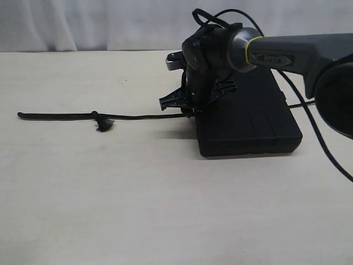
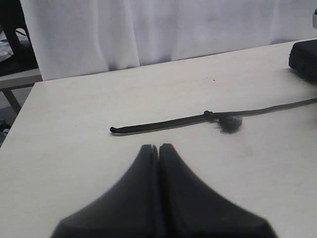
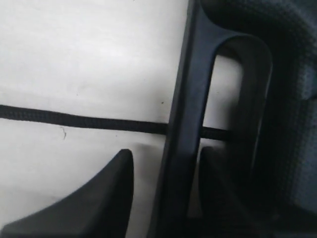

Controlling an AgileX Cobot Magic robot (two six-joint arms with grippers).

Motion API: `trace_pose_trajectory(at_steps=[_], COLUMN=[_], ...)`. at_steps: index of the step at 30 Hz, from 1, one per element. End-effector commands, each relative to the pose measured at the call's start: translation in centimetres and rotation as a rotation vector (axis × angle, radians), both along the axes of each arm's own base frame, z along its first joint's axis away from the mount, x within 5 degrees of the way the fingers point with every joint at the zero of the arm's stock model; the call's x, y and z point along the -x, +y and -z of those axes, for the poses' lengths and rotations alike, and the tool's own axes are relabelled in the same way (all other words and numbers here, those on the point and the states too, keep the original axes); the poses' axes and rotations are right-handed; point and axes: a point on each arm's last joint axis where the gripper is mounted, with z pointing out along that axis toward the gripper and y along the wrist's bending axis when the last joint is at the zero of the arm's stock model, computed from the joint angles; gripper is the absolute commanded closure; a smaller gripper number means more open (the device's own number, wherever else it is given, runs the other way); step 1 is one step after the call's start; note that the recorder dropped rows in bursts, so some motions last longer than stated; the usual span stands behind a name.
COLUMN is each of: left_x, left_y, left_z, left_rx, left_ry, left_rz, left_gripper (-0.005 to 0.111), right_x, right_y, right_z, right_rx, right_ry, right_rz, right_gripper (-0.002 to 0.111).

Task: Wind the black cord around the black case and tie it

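Note:
The black cord [image 1: 143, 116] lies straight along the table, its knot [image 1: 95, 115] and frayed tuft [image 1: 105, 126] near the left end, and its right part runs under the black case [image 1: 248, 121]. My right gripper [image 1: 189, 108] hangs at the case's left end. In the right wrist view it [image 3: 166, 158] stands open, its fingers astride the case's handle [image 3: 188, 99] with a gap on one side; the cord [image 3: 74, 120] passes beneath the handle. My left gripper [image 2: 157, 147] is shut and empty, short of the cord [image 2: 163, 124]; the case corner [image 2: 304, 59] shows far off.
Smooth black cables [image 1: 317, 132] loop from the right arm over the case and down to the table's right side. A white curtain [image 2: 163, 29] hangs behind the table's far edge. The left table edge [image 2: 20, 114] shows in the left wrist view.

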Motion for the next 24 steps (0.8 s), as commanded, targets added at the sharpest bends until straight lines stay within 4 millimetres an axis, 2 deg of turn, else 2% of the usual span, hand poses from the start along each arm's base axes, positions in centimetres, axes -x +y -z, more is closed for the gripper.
trace_pose_trajectory(at_steps=[1, 5, 12, 16, 24], left_x=[0.0, 0.0, 0.0, 0.0, 0.0], left_y=[0.0, 0.0, 0.0, 0.0, 0.0], left_z=[0.0, 0.0, 0.0, 0.0, 0.0], left_rx=[0.009, 0.009, 0.009, 0.009, 0.009], left_ry=[-0.011, -0.011, -0.011, -0.011, -0.011], left_rz=[-0.002, -0.002, -0.002, -0.002, -0.002], left_gripper=[0.107, 0.107, 0.107, 0.107, 0.107], right_x=[-0.2, 0.0, 0.5, 0.8, 2.4], right_y=[-0.1, 0.1, -0.1, -0.4, -0.6], right_z=[-0.3, -0.1, -0.2, -1.8, -6.6], right_rx=[-0.002, 0.003, 0.016, 0.022, -0.009], right_ry=[-0.019, -0.010, 0.036, 0.038, 0.064], right_rz=[0.003, -0.002, 0.017, 0.022, -0.050], right_gripper=[0.085, 0.104, 0.104, 0.104, 0.104])
